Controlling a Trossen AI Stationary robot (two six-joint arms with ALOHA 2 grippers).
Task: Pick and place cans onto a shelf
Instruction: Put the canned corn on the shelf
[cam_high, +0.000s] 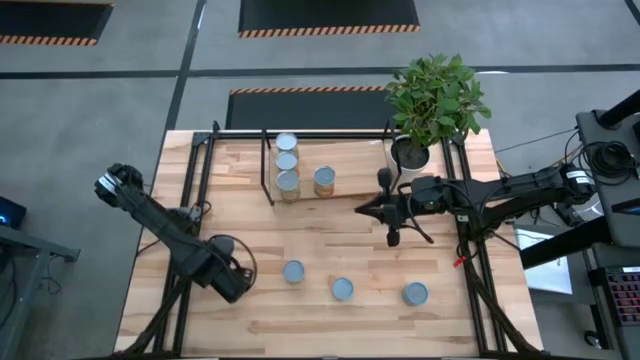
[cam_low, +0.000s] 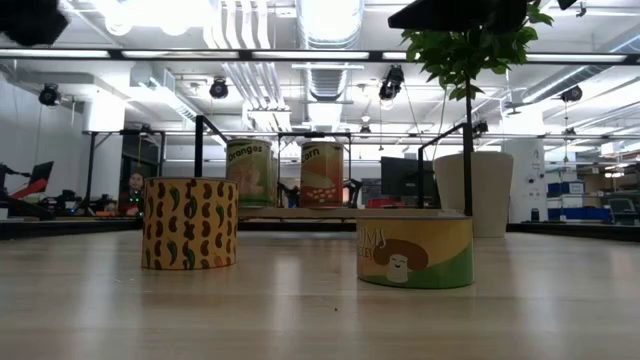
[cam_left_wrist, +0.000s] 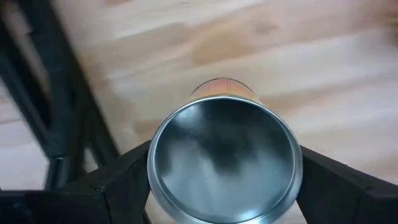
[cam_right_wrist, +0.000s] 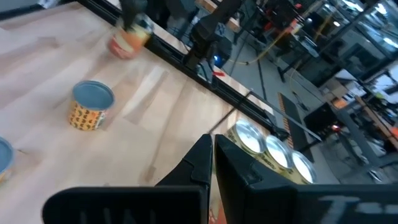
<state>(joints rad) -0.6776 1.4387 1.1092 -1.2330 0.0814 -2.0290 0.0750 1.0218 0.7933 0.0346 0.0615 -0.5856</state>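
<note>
1. Between the fingers (cam_left_wrist: 118, 180) of the left gripper (cam_left_wrist: 224, 186): one can (cam_left_wrist: 224, 165), silvery top up, a dark finger standing close on either side of its wall. The jaws are spread wide around it; the pads already press the tin. In the high view this gripper (cam_high: 232, 278) sits at the table's near left, the can hidden under it.
2. Handling judgement: the step in hand is the carry. It goes best with the can kept level between the fingers, both pads firm on the wall, during the swing toward the shelf.
3. Well apart from those fingers, toward the far edge: the shelf (cam_high: 268, 160), black bars over a light board. Contents: three cans in a row (cam_high: 287, 164) and a fourth (cam_high: 324, 180) just beside them.
4. Loose stock on the table (cam_high: 250, 330), beside the left fingers: three cans (cam_high: 342, 289) in a spaced line, not yet shelved.
5. Right gripper (cam_high: 392, 236): clenched on nothing, waiting near the shelf's right end.
6. White pot with plant (cam_high: 412, 152): not task stock.
</note>
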